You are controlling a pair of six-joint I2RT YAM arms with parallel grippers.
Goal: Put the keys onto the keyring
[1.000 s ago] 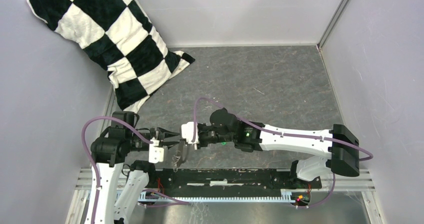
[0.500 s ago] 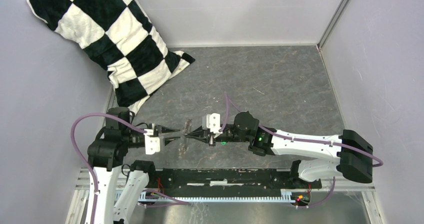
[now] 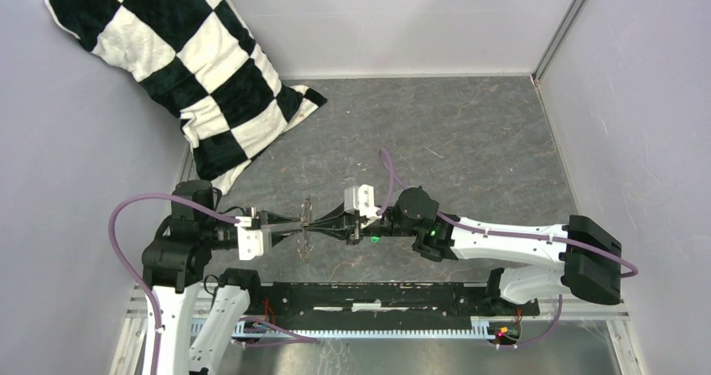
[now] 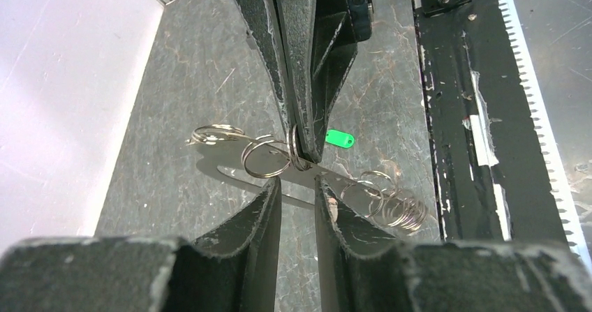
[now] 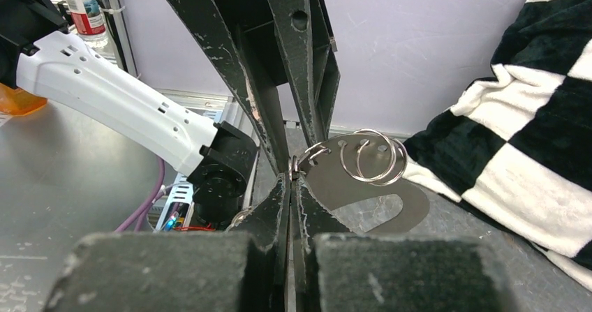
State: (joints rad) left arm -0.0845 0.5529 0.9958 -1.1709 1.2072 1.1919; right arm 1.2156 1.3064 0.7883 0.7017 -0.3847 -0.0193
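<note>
The keyring (image 3: pixel 307 224), a thin grey metal loop with small split rings (image 4: pixel 265 157) strung along its edge, hangs above the table between both grippers. My right gripper (image 5: pixel 292 178) is shut on one edge of the keyring (image 5: pixel 377 186). Facing it, my left gripper (image 4: pixel 299 183) has its jaws a narrow gap apart. They are just short of the keyring (image 4: pixel 223 167), and I see no contact. The key, with its bright green tag (image 4: pixel 340 139), lies loose on the table beneath the right gripper (image 4: pixel 297 148). From above it is a green speck (image 3: pixel 373 241).
A black-and-white checked cushion (image 3: pixel 184 65) leans in the back left corner and fills the right of the right wrist view (image 5: pixel 530 102). A black rail (image 3: pixel 377 295) runs along the near edge. Grey walls close in the left, back and right sides.
The right gripper has risen and turned to face the left one, carrying the keyring. The left jaws have narrowed in front of it.
</note>
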